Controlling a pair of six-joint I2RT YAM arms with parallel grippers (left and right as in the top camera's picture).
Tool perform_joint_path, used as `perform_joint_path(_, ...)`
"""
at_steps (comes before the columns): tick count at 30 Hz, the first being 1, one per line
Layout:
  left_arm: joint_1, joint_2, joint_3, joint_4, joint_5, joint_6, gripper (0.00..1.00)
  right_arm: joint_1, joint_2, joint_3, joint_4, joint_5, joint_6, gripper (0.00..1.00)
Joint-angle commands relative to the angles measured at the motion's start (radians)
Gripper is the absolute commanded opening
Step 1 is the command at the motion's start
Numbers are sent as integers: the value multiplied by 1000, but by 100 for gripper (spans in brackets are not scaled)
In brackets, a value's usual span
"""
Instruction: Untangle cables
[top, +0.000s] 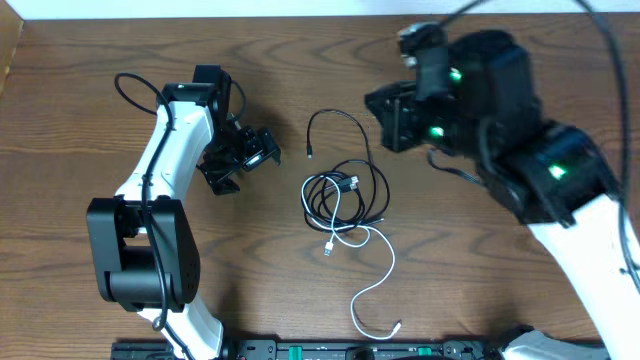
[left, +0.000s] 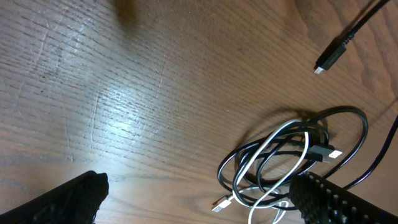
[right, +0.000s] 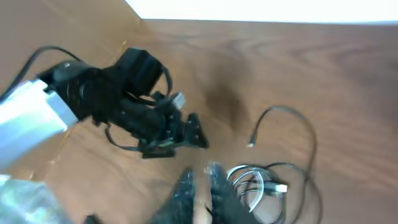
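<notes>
The cables (top: 345, 195) lie as a small tangled bundle at the table's middle: a white cord coiled with black cords. The white cord (top: 385, 270) trails toward the front edge. One black cord (top: 340, 117) loops away behind the bundle, its plug end (top: 310, 154) lying free. My left gripper (top: 245, 158) is open and empty, left of the bundle. In the left wrist view its jaws (left: 199, 205) stand wide, with the bundle (left: 292, 158) by the right finger. My right gripper (top: 380, 110) hovers behind and right of the bundle; its fingers (right: 200, 190) are close together and empty, beside the bundle (right: 261, 183).
The wooden table (top: 480, 290) carries only the cables. The left arm's white link (top: 165, 160) stands at the left and the right arm's bulky body (top: 500, 110) at the back right. A dark rail (top: 330, 350) runs along the front edge.
</notes>
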Motion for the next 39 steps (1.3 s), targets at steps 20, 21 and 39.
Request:
perform_joint_path(20, -1, 8, -11, -3, -14, -8, 99, 199, 586, -227, 13, 64, 92, 27)
perform_joint_path(21, -1, 8, -11, -5, -14, -8, 99, 204, 610, -227, 12, 73, 119, 26)
perform_joint_path(39, -1, 8, -11, -11, -14, -8, 99, 216, 703, -231, 7, 178, 173, 13)
